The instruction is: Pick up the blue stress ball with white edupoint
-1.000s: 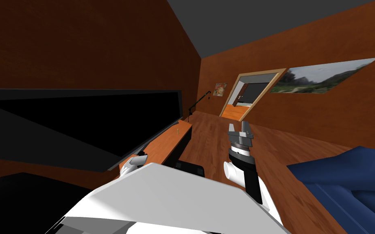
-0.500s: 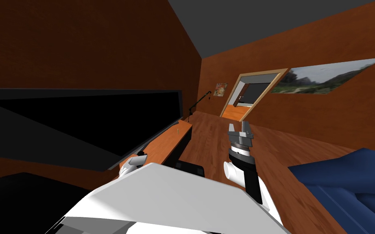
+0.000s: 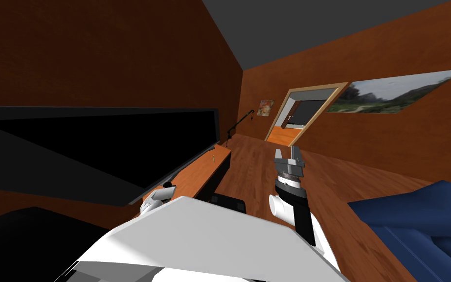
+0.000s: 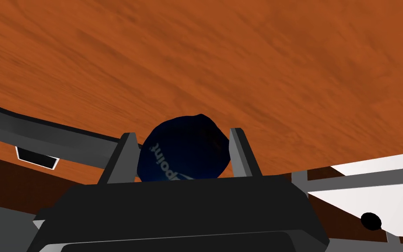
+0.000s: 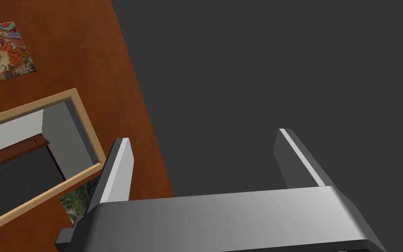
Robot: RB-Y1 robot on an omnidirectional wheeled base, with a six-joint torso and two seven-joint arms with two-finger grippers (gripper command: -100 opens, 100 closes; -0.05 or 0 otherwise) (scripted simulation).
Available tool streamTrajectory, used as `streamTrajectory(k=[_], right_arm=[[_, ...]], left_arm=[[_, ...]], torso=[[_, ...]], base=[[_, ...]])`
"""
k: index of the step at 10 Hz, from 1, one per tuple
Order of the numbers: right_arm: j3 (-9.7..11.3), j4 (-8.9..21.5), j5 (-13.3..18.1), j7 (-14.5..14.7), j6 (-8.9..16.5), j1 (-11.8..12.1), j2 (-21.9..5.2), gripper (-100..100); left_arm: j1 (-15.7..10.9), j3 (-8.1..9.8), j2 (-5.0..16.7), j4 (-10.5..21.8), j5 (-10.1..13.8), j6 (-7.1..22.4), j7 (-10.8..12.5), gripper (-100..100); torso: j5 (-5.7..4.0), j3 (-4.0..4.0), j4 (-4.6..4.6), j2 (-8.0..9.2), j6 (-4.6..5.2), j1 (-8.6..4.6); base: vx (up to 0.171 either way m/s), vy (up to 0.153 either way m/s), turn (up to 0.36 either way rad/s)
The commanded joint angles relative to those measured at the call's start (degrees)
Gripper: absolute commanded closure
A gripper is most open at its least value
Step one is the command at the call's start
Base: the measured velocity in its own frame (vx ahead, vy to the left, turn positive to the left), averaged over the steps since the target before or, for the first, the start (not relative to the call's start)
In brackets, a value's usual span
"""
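The dark blue stress ball point(image 4: 183, 151) with white lettering sits between the fingers of my left gripper point(image 4: 182, 134), which is shut on its sides. It is held just above the orange wooden top point(image 4: 248, 65) of a low TV stand point(image 3: 201, 171). In the head view my left gripper point(image 3: 158, 195) shows at the near end of that stand, close to my chest; the ball is hidden there. My right gripper point(image 3: 288, 153) is raised over the floor to the right, open and holding nothing point(image 5: 205, 135).
A large black TV screen point(image 3: 97, 147) stands on the stand to the left, its dark grey lower frame point(image 4: 43, 131) close beside the held ball. A blue sofa point(image 3: 415, 215) is at the right. A doorway point(image 3: 303, 115) opens at the far end of the wooden floor.
My left hand has drawn slightly down and back towards my chest. The whole head view has shifted a little, so I have turned slightly. The right arm keeps its pose.
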Motion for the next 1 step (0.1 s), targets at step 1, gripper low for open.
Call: streamTrajectory(k=[1], right_arm=[[0.00, 0.00, 0.00, 0.00, 0.00, 0.00, 0.00, 0]], left_arm=[[0.00, 0.00, 0.00, 0.00, 0.00, 0.00, 0.00, 0]], torso=[[0.00, 0.00, 0.00, 0.00, 0.00, 0.00]], base=[[0.000, 0.000, 0.000]])
